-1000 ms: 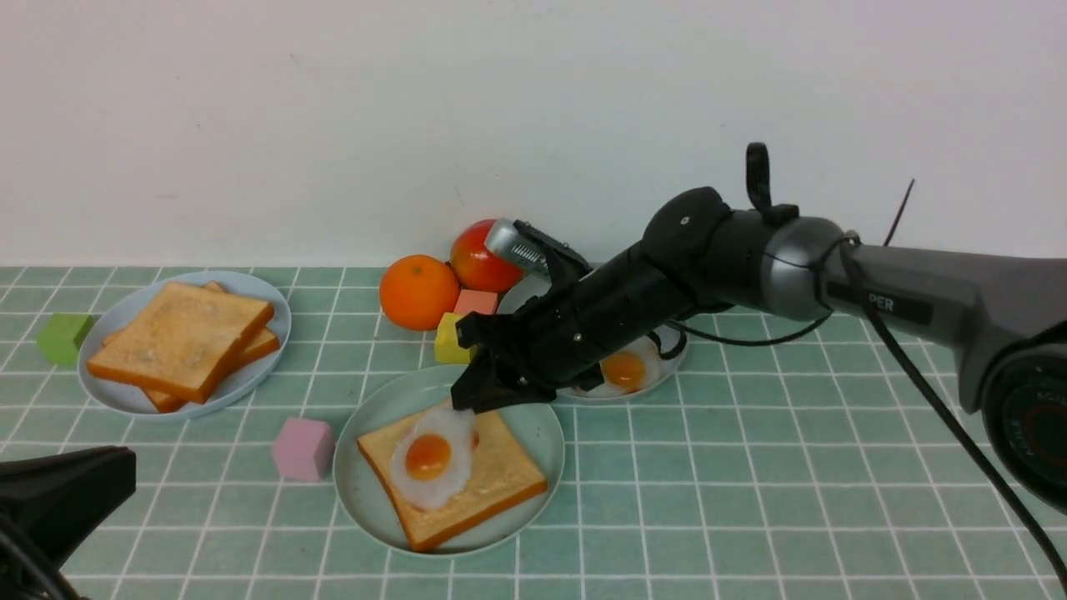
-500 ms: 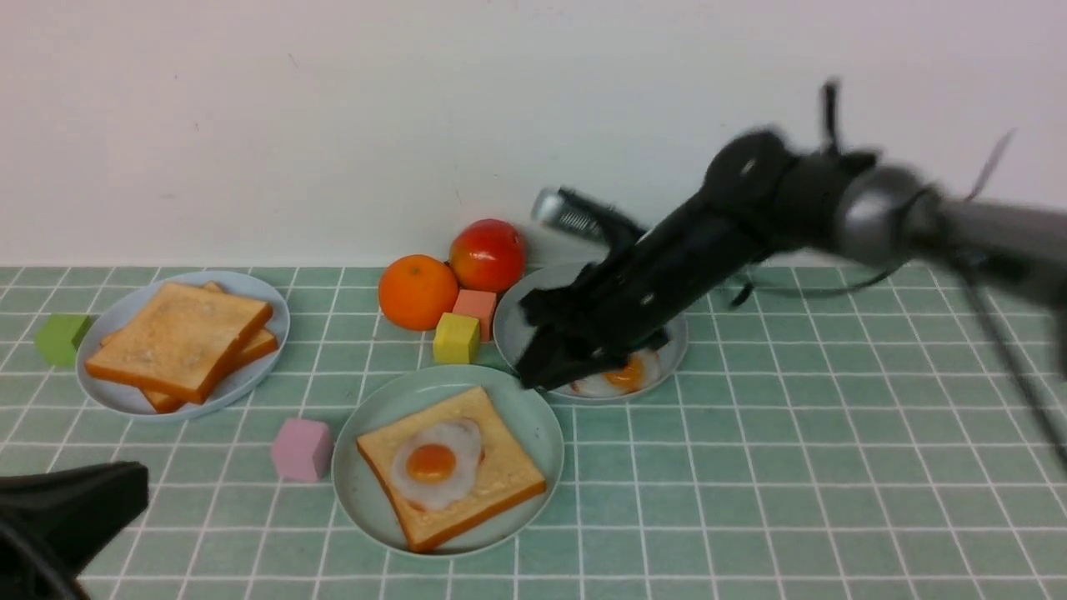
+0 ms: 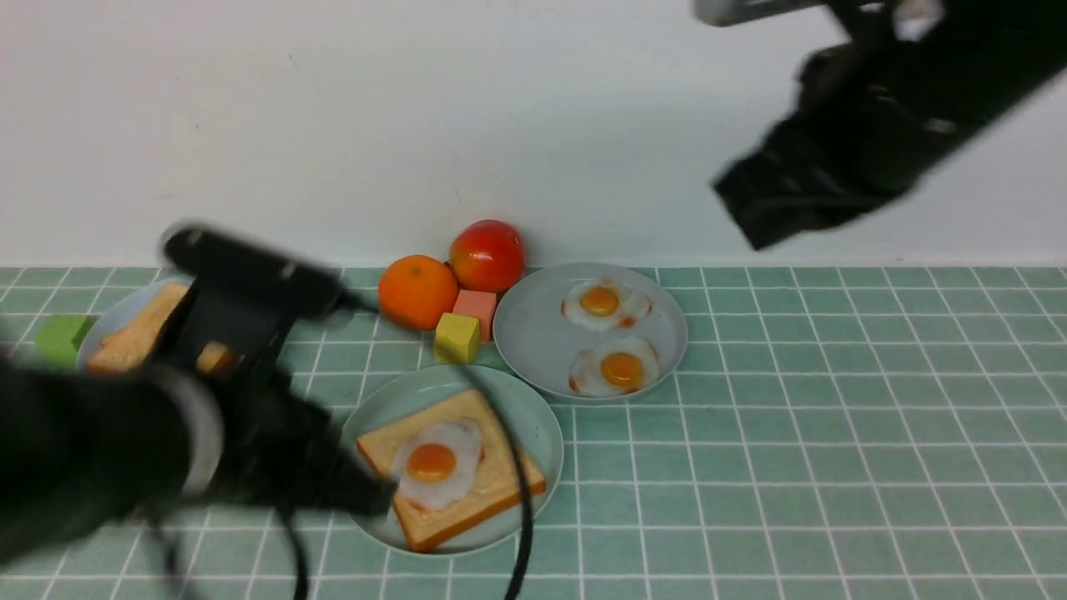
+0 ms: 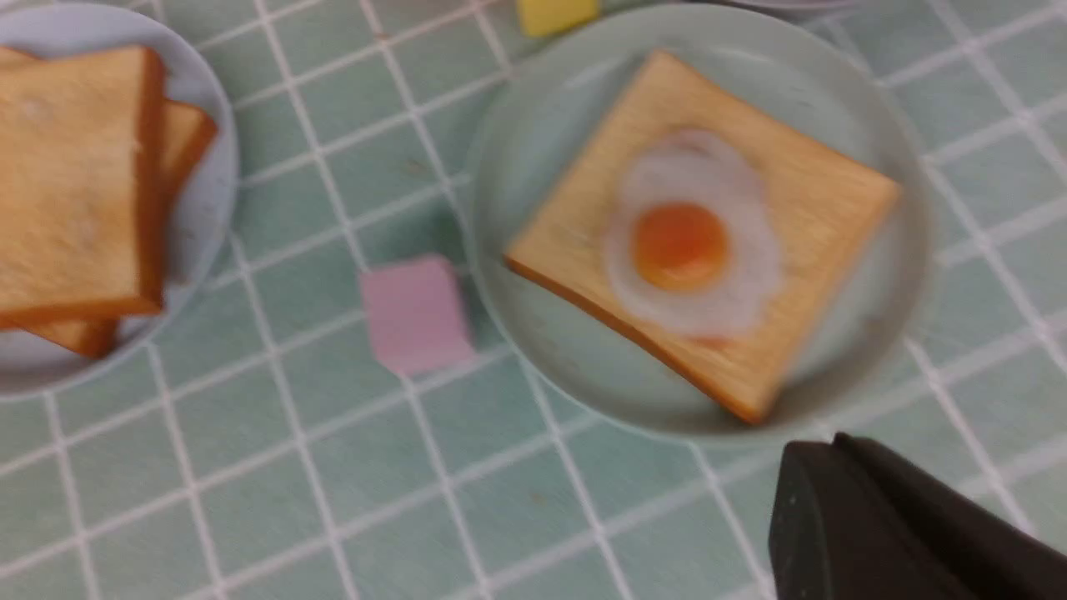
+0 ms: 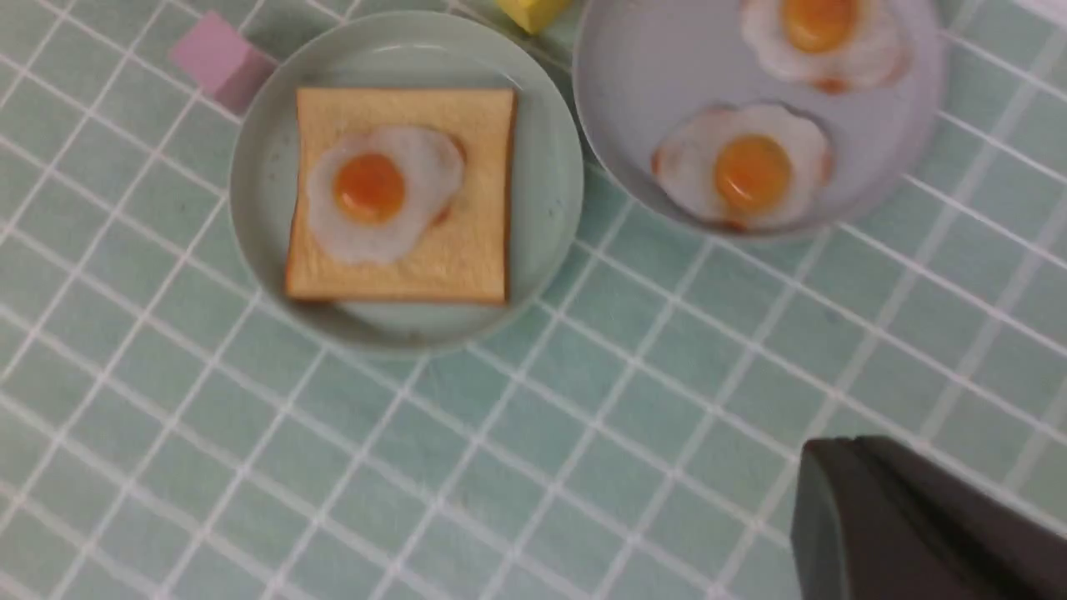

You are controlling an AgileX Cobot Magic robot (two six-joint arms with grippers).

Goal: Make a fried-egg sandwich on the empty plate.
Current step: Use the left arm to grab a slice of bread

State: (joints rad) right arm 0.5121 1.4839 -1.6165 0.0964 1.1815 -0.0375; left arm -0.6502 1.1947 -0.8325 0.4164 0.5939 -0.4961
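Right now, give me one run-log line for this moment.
stage: top slice missing | plate: toast with egg on top | left tool: near plate, blurred, grip unclear | right tool: raised high, grip unclear

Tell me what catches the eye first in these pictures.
An egg on one toast sits on the mint plate at front centre, with no top slice. A blurred left arm fills the near left, and the right arm hangs high at the upper right.
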